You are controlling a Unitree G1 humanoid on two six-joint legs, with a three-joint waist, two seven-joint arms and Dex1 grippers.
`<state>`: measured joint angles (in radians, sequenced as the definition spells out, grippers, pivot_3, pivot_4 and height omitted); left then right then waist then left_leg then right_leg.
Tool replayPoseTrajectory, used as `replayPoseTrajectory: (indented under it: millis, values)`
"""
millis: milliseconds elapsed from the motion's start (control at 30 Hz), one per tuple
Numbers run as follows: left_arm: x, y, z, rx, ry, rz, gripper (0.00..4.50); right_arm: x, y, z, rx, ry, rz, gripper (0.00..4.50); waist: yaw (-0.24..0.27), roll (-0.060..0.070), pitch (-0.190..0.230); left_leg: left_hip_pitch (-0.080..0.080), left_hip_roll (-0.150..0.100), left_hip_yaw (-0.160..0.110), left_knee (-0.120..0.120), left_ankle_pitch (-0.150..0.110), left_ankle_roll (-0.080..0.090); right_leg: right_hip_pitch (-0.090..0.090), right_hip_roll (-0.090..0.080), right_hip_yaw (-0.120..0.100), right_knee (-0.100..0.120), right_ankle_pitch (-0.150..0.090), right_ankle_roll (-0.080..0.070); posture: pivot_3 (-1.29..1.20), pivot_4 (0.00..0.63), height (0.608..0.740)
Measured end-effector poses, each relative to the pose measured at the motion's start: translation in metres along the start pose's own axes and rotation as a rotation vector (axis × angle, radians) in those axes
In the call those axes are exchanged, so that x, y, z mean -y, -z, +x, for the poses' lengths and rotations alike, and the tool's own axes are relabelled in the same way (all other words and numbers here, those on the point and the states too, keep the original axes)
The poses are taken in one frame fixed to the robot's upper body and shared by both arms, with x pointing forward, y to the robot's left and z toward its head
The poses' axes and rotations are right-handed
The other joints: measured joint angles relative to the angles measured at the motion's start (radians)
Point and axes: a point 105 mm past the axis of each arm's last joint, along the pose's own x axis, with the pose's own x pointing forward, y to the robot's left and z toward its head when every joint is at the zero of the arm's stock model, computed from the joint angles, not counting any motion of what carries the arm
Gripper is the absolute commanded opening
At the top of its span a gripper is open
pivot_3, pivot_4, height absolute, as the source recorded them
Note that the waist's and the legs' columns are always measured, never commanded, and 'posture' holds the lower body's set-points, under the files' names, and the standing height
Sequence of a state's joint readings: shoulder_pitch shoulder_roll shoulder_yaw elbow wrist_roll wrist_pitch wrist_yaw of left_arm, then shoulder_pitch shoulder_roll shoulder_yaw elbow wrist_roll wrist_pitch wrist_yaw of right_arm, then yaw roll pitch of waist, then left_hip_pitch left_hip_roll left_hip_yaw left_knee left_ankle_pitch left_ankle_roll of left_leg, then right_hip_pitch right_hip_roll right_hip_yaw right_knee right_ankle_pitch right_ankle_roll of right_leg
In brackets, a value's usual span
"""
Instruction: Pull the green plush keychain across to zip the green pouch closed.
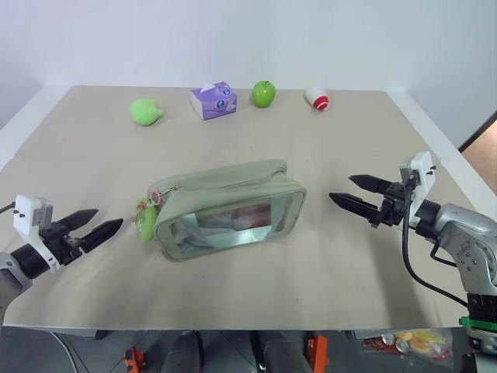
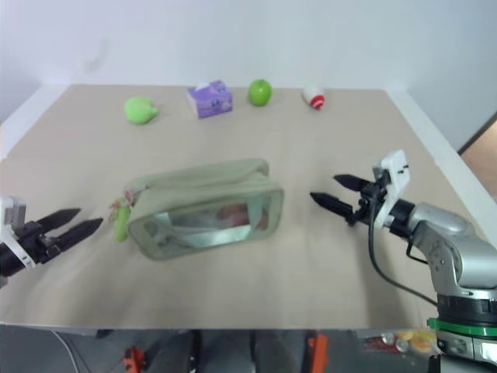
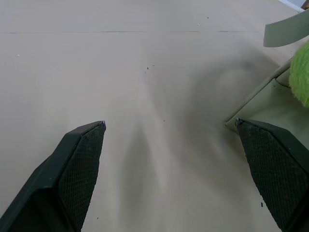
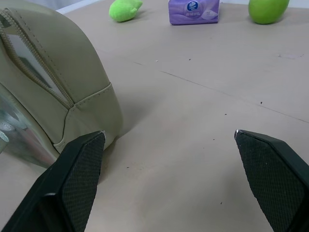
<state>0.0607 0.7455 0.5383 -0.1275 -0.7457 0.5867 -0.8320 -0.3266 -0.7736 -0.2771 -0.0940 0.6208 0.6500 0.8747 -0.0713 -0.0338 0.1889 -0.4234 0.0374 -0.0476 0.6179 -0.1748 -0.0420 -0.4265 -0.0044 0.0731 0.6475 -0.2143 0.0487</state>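
Green plush keychain hangs at the green pouch's left end, mid-table; it looks soft, light and squashy, so I'd pinch the plush body or its cord near the zipper pull. The left gripper hovers spread and empty just beside it, the right gripper, also spread, near the pouch's opposite end.
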Motion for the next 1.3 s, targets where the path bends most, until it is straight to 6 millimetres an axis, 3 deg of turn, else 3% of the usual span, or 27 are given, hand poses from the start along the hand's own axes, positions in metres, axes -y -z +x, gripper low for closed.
replayPoseTrajectory:
  millis: [100, 133, 167, 200, 267, 300, 400, 433, 467, 667, 767, 867, 1067, 1300]
  values:
    - [-0.005, -0.003, 0.0, 0.014, -0.004, -0.001, 4.45, 0.0, -0.003, 0.001, -0.013, -0.024, -0.012, 4.45, 0.0, 0.001, 0.001, 0.0, 0.0, 0.001, 0.0, 0.0, 0.0, 0.0, 0.0, 0.0, 0.001, 0.0, 0.0, 0.0, 0.15, 0.74]
    - [-0.014, -0.013, -0.001, 0.032, -0.018, 0.003, 4.45, 0.001, -0.013, 0.003, -0.015, -0.047, -0.039, 4.45, 0.0, 0.001, 0.004, 0.0, 0.0, 0.002, 0.001, 0.0, 0.0, -0.002, 0.0, 0.0, 0.003, 0.0, 0.0, 0.0, 0.15, 0.74]
    - [-0.022, -0.027, -0.002, 0.06, -0.031, 0.019, 4.45, 0.003, -0.027, 0.004, -0.003, -0.058, -0.071, 4.45, -0.001, 0.002, 0.007, -0.002, 0.001, 0.002, 0.002, 0.001, 0.001, -0.005, 0.0, 0.0, 0.003, 0.001, -0.001, 0.0, 0.15, 0.74]
    - [-0.028, -0.054, -0.004, 0.119, -0.04, 0.062, 4.45, 0.004, -0.052, 0.003, 0.029, -0.07, -0.133, 4.45, -0.001, 0.002, 0.008, -0.006, 0.001, 0.002, 0.002, 0.002, 0.001, -0.011, 0.001, 0.0, 0.004, 0.003, -0.001, 0.0, 0.15, 0.74]
    - [-0.021, -0.102, -0.008, 0.223, -0.002, 0.158, 4.45, -0.002, -0.094, 0.001, 0.088, -0.105, -0.252, 4.45, -0.001, 0.002, 0.007, -0.006, 0.002, 0.003, 0.002, 0.004, 0.002, -0.01, 0.001, 0.0, 0.004, 0.006, -0.001, 0.0, 0.15, 0.74]
    - [-0.015, -0.116, -0.009, 0.252, 0.027, 0.195, 4.45, -0.008, -0.108, 0.001, 0.108, -0.135, -0.301, 4.45, -0.001, 0.002, 0.006, -0.003, 0.002, 0.005, 0.001, 0.003, 0.002, -0.008, 0.0, 0.0, 0.003, 0.006, -0.001, 0.0, 0.15, 0.74]
    - [-0.008, -0.121, -0.008, 0.263, 0.067, 0.211, 4.45, -0.014, -0.114, 0.003, 0.109, -0.173, -0.338, 4.45, -0.002, 0.002, 0.006, -0.001, 0.003, 0.008, -0.001, 0.002, 0.001, -0.008, 0.0, 0.001, 0.003, 0.005, -0.002, 0.0, 0.15, 0.74]
    - [0.003, -0.11, 0.002, 0.205, 0.16, 0.178, 4.45, -0.024, -0.112, 0.017, 0.044, -0.266, -0.394, 4.45, -0.002, 0.003, 0.007, -0.006, 0.005, 0.011, -0.001, 0.002, 0.0, -0.014, 0.002, 0.003, 0.004, 0.005, -0.001, 0.0, 0.15, 0.74]
    - [0.004, -0.11, 0.002, 0.201, 0.166, 0.177, 4.45, -0.025, -0.112, 0.018, 0.041, -0.271, -0.399, 4.45, -0.003, 0.003, 0.007, -0.007, 0.005, 0.012, -0.001, 0.002, 0.0, -0.015, 0.002, 0.004, 0.004, 0.005, -0.001, 0.0, 0.15, 0.74]
    - [0.073, -0.115, 0.017, 0.064, 0.523, 0.307, 4.45, -0.085, -0.129, 0.045, -0.031, -0.643, -0.726, 4.45, -0.005, 0.005, 0.008, -0.007, 0.01, 0.014, -0.001, 0.0, -0.001, -0.017, 0.006, 0.004, 0.005, 0.006, 0.001, 0.0, 0.15, 0.74]
    - [0.09, -0.12, 0.019, 0.066, 0.61, 0.323, 4.45, -0.109, -0.138, 0.051, -0.04, -0.781, -0.836, 4.45, -0.004, 0.006, 0.009, -0.007, 0.01, 0.014, 0.0, 0.0, -0.001, -0.017, 0.007, 0.004, 0.006, 0.005, 0.0, 0.0, 0.15, 0.74]
    - [0.098, -0.125, 0.018, 0.079, 0.655, 0.315, 4.45, -0.118, -0.145, 0.051, -0.052, -0.844, -0.885, 4.45, -0.004, 0.006, 0.009, -0.007, 0.01, 0.014, 0.001, 0.0, -0.001, -0.017, 0.007, 0.004, 0.007, 0.005, 0.0, 0.0, 0.15, 0.74]
    - [0.119, -0.132, 0.014, 0.095, 0.757, 0.34, 4.45, -0.134, -0.119, 0.065, -0.159, -0.968, -0.955, 4.45, -0.004, 0.006, 0.009, -0.006, 0.01, 0.014, 0.002, 0.0, -0.001, -0.016, 0.007, 0.005, 0.009, 0.005, 0.0, 0.0, 0.15, 0.74]
    - [0.125, -0.133, 0.013, 0.094, 0.781, 0.354, 4.45, -0.143, -0.101, 0.085, -0.208, -1.002, -1.016, 4.45, -0.004, 0.006, 0.009, -0.004, 0.01, 0.013, 0.004, 0.0, -0.001, -0.017, 0.009, 0.006, 0.017, 0.004, -0.002, 0.0, 0.15, 0.74]
